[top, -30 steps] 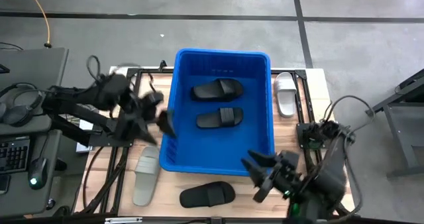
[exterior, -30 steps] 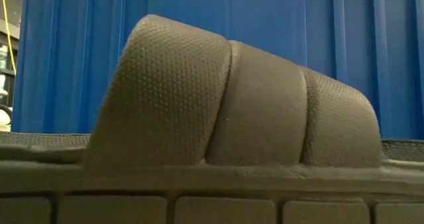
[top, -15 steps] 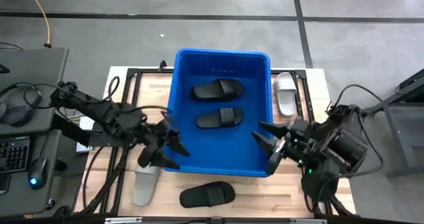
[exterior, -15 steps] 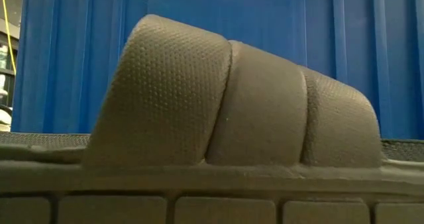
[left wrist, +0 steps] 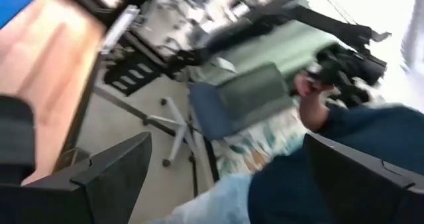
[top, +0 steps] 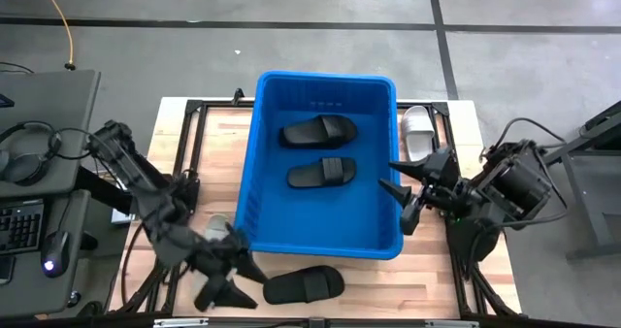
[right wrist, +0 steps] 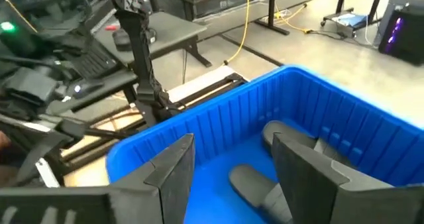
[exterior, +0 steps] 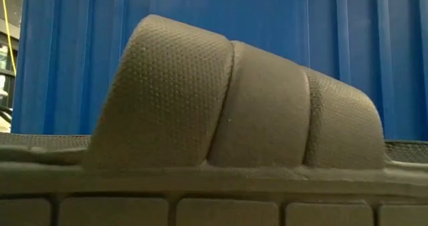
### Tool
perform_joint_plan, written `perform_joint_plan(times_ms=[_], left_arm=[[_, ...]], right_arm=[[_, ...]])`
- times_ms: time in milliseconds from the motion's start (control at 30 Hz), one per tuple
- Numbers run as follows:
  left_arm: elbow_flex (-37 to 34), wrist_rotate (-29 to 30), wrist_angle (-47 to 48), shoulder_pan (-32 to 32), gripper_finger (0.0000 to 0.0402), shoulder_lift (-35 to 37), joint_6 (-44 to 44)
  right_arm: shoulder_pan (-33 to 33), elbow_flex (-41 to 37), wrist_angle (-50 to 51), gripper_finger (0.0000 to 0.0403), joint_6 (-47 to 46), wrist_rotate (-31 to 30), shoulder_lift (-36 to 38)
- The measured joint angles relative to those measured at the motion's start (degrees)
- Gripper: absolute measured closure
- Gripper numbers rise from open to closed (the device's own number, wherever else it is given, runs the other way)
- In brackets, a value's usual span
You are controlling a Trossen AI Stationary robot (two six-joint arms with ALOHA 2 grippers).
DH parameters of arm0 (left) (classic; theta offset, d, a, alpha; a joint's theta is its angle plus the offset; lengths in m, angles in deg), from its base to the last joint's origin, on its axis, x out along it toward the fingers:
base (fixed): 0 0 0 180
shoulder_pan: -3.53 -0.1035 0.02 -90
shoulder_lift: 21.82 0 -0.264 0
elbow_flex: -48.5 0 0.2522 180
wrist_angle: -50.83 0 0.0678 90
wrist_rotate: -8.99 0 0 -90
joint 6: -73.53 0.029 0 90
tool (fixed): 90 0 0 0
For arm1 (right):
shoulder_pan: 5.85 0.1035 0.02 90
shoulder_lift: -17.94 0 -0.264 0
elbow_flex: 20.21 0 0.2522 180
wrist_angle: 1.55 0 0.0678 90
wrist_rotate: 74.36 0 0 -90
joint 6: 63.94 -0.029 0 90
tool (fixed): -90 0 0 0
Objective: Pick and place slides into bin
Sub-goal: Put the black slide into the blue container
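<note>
Slides (top: 319,132) sit in the bin (top: 254,163), no readable branding; left gripper (top: 225,280) and right gripper (top: 405,189) both spread, empty.

A large bright-blue plastic bin (top: 254,173) fills the middle of the wooden surface (top: 217,134). Its floor holds two black rubber slides (top: 320,131), with bare floor nearer the front wall. A black slide (top: 303,285) blocks the narrow front strip; a white slide (top: 418,136) occupies the right strip.

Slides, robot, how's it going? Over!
Left gripper open, empty, near the black slide on the table. Right gripper open, empty, over the bin rim. Two black slides inside. Nothing blocking.
</note>
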Motion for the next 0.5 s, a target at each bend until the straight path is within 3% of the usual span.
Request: perform_joint_plan(times_ms=[233,367,500], left_arm=[[0.0,12.9,0.3,5.8,0.0023,-6.6,-5.9],[0.0,15.2,0.5,6.4,0.0023,-10.0,-8.4],[0.0,12.8,0.2,6.3,0.0023,-12.5,-10.5]], right_arm=[[0.0,0.0,0.1,0.0210,1.2,0.1,0.3],[-0.4,0.0,0.1,0.0210,1.0,0.1,0.3],[-0.5,0.0,-0.4,0.0210,-1.3,0.1,0.3]])
